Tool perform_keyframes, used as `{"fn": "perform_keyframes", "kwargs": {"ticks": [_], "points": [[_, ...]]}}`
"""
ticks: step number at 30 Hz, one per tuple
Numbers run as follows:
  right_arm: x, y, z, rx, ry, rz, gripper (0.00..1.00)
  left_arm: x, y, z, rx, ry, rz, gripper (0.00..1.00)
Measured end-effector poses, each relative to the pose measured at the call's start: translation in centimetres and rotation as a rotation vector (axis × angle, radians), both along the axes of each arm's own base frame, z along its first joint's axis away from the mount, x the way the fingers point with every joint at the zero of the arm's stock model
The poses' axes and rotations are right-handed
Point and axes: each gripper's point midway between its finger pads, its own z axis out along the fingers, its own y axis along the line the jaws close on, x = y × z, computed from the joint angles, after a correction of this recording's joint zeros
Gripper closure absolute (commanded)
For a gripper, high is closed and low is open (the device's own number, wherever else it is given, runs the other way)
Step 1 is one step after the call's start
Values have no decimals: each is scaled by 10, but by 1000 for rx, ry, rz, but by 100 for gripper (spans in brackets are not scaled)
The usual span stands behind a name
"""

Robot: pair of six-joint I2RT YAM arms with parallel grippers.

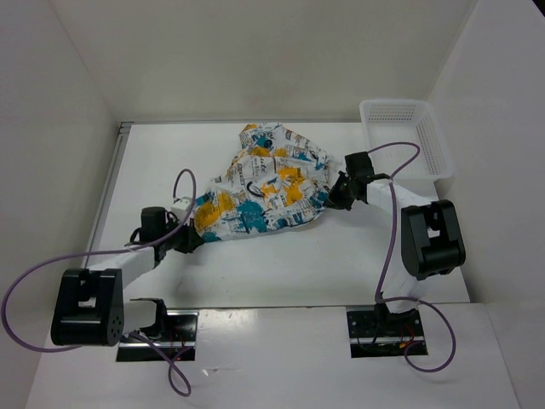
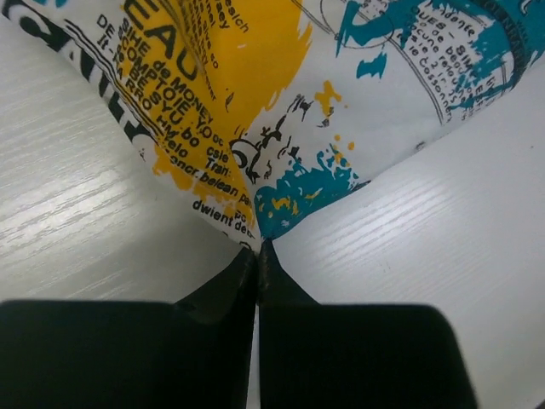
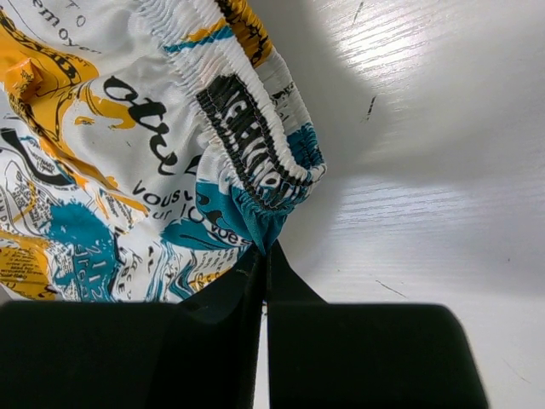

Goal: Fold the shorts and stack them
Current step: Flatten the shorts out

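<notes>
Top external, shorts [image 1: 260, 183] spread near-left to far-right, left gripper [image 1: 192, 241] and right gripper [image 1: 334, 201] pinching opposite ends.

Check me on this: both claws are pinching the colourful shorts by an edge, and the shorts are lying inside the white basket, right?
Not inside it. The shorts lie on the table, apart from the white basket at the far right, as the top view shows. The left gripper and right gripper do each pinch an edge.
</notes>
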Motion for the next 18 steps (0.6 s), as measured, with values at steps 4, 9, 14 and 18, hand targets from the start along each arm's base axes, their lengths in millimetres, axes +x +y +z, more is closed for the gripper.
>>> {"fn": "perform_keyframes", "kwargs": {"ticks": [4,9,14,18], "points": [[0,0,2,0,-2,1,95,14,9,24,16,49,35,100],[-11,4,10,10,-1,26,95,62,34,99,9,-60,102,100],[-46,2,17,19,-9,47,83,59,32,95,-26,-11,85,100],[-65,2,0,11,52,51,53,41,32,48,-49,168,92,55]]}}
